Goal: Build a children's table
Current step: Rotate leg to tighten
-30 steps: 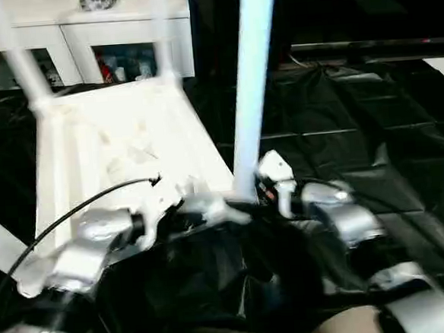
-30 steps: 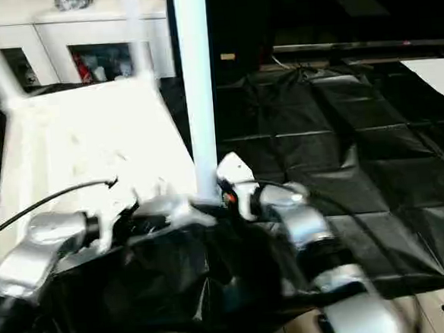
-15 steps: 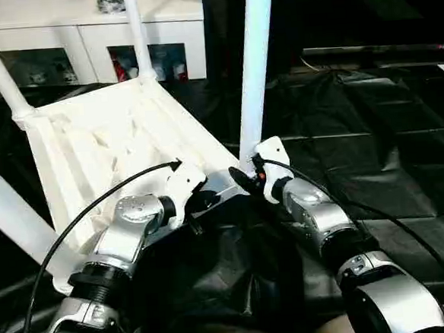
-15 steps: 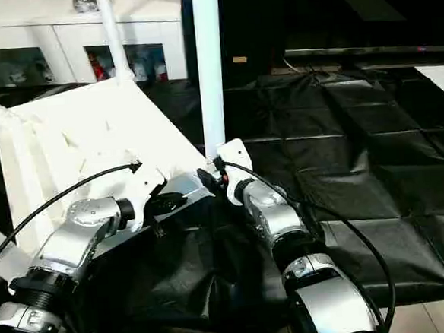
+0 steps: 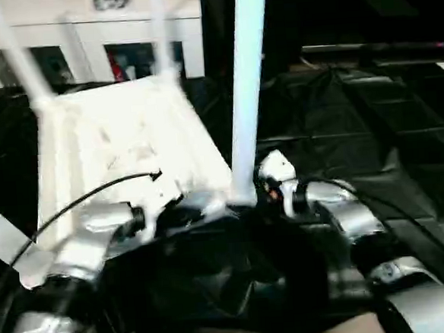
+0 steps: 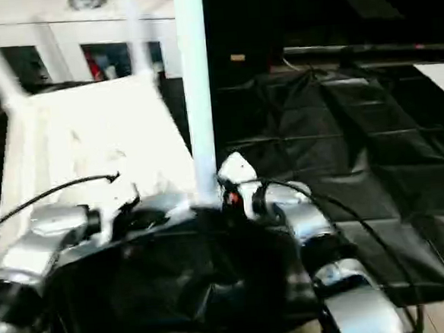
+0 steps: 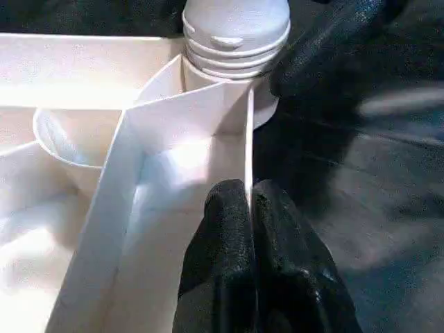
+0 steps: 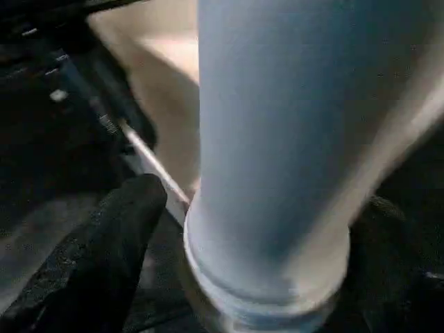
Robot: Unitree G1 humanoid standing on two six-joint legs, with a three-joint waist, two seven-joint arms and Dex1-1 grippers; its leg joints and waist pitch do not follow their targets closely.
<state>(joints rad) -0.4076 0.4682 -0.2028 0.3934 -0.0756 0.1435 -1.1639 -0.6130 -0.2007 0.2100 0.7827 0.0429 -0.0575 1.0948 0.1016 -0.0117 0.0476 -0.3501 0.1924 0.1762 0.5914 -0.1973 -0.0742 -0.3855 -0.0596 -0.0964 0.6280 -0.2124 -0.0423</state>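
Tabletop [image 5: 121, 143] upturned, four legs [image 5: 245, 88] standing up.

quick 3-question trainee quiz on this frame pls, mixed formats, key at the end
1. True or false: the left gripper is pinched on a thin wall of the tabletop.
2. Which thing sits between the fingers of the right gripper? A) the black sheet B) the nearest leg C) the cabinet
3. Fill in: the tabletop lies with its ribbed underside facing ____.

Key: 1 true. 2 B: the fingers flank the leg's base, just above the corner socket. 3 up, with the legs rising from the corners.
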